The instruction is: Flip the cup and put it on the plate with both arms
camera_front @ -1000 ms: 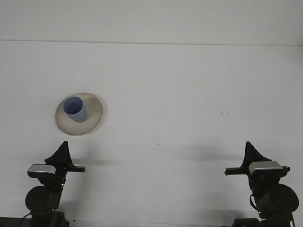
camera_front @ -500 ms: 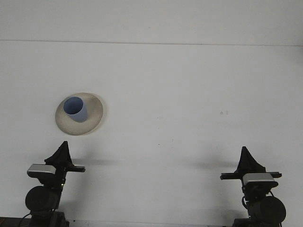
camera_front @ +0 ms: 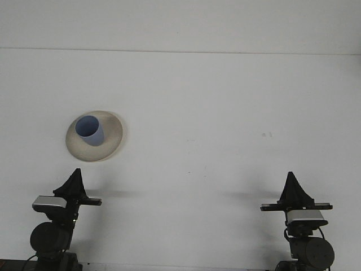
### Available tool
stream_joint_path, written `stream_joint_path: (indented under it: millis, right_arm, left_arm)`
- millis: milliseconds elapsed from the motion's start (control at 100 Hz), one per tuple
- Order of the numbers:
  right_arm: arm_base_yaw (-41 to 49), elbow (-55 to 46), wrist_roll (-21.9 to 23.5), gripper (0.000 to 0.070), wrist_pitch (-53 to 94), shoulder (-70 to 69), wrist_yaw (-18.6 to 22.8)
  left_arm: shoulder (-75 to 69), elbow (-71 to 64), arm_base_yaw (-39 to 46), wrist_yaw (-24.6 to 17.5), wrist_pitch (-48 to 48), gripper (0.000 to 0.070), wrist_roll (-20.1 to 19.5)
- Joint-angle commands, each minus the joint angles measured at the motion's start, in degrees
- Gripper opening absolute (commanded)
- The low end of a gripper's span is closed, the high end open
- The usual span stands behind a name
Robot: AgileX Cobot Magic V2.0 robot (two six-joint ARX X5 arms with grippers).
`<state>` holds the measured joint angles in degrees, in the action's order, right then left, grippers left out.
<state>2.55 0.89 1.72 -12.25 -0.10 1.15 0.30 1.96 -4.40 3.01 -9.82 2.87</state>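
Blue cup [camera_front: 90,130] stands upright, mouth up, long axis vertical with a slight lean toward the camera as seen from this angle; open rim visible, inside looks empty. It sits on the cream plate [camera_front: 114,129], a bit left of the plate's centre, base touching the plate surface. The plate holds only the cup and lies flat on the white bench [camera_front: 225,113].

Left end effector [camera_front: 73,183] sits near the bottom edge, below the plate and slightly left of it, well apart from the cup. Black pointed tip aims up the frame, away from the camera; the silver wrist block and dark round joint are below it. Fingers look pressed together into one wedge, holding nothing.

Right end effector [camera_front: 293,189] is far right of the plate, near the bottom edge, well apart from the cup. Same pose: black tip pointing away from the camera, a flat cross-bar under it, the silver block and round joint lower. Fingers look closed into a single point, nothing gripped.

Both arms low and only partly in frame. Soft shadows on the bench beside each end effector.
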Motion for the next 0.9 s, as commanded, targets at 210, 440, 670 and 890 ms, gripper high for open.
stream_joint_path:
  millis: [210, 440, 670, 890]
  right_arm:
    - [-0.7, -0.2, -0.2, 0.0000, -0.6, 0.0, -2.7]
    - [-0.6, -0.2, -0.2, 0.0000, -0.6, 0.0, -2.7]
    - [-0.6, -0.2, -0.2, 0.0000, -0.6, 0.0, -2.7]
    - [-0.6, -0.2, -0.2, 0.0000, -0.6, 0.0, -2.7]
  left_arm:
    - [-0.1, -1.1, -0.1, 0.0, -0.6, 0.0012, -0.5]
    - [-0.1, -1.1, -0.1, 0.0, -0.6, 0.0012, -0.5]
    - [-0.1, -1.1, -0.1, 0.0, -0.6, 0.0012, -0.5]
    - [-0.1, -1.1, -0.1, 0.0, -0.6, 0.0012, -0.5]
